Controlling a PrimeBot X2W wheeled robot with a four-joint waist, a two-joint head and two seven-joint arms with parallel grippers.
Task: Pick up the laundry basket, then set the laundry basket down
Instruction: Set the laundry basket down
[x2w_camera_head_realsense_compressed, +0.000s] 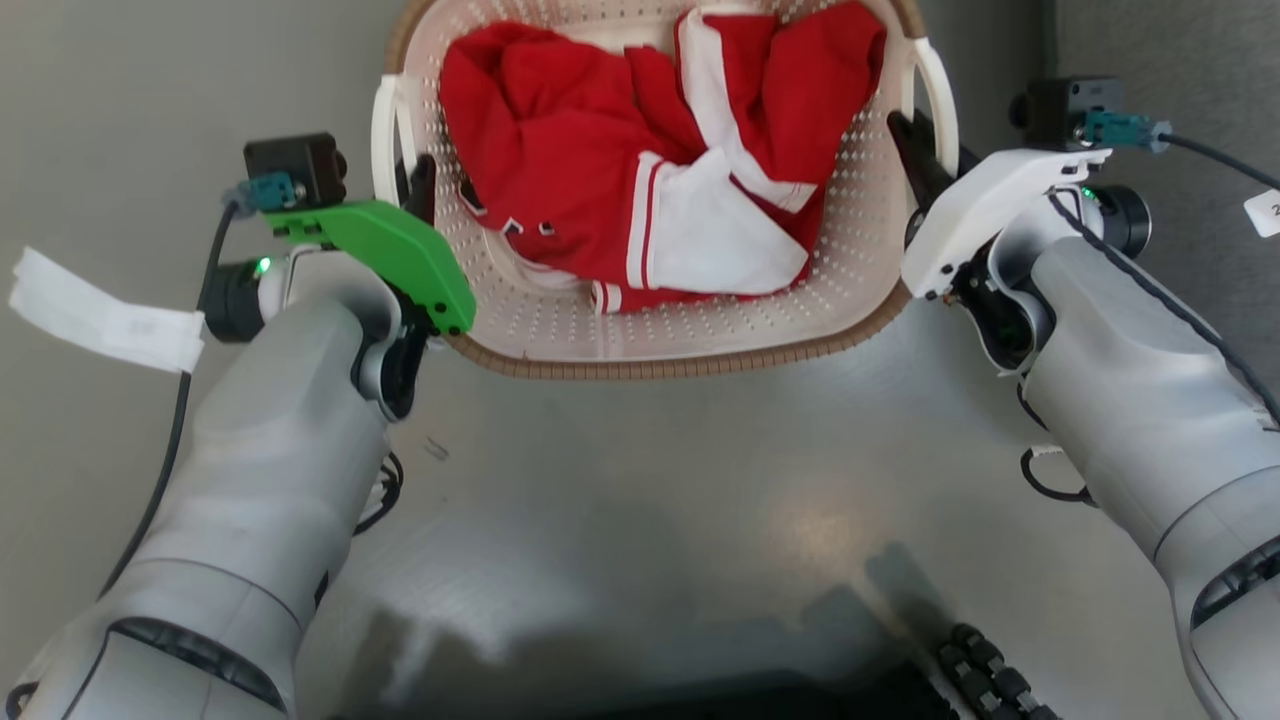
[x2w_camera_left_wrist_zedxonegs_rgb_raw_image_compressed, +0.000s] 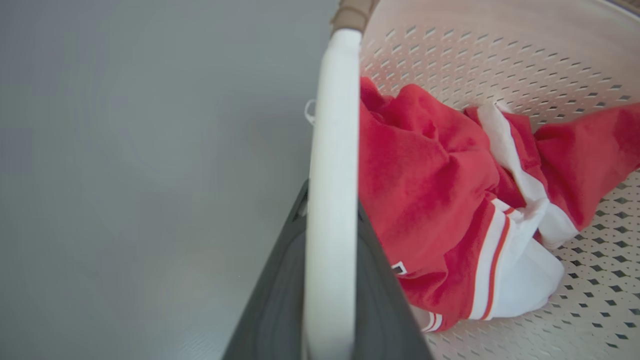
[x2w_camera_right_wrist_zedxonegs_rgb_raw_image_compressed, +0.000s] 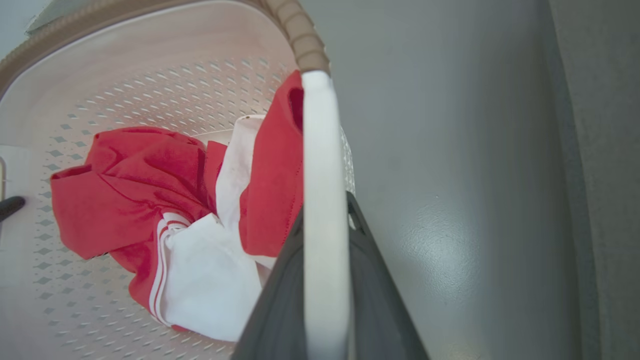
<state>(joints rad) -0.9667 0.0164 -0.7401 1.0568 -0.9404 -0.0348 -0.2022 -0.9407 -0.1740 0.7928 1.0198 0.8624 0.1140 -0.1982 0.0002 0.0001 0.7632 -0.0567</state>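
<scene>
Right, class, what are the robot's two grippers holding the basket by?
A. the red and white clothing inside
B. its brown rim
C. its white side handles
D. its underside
C: in each wrist view dark fingers clamp a white handle, the left gripper on one side of the basket, the right gripper on the other.

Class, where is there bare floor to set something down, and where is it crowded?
Free: grey floor before the laundry basket, between the left arm and right arm; also outside the left handle and right handle. Crowded: inside the basket, under a red and white garment, and both handles, clamped by the left gripper and right gripper.
</scene>
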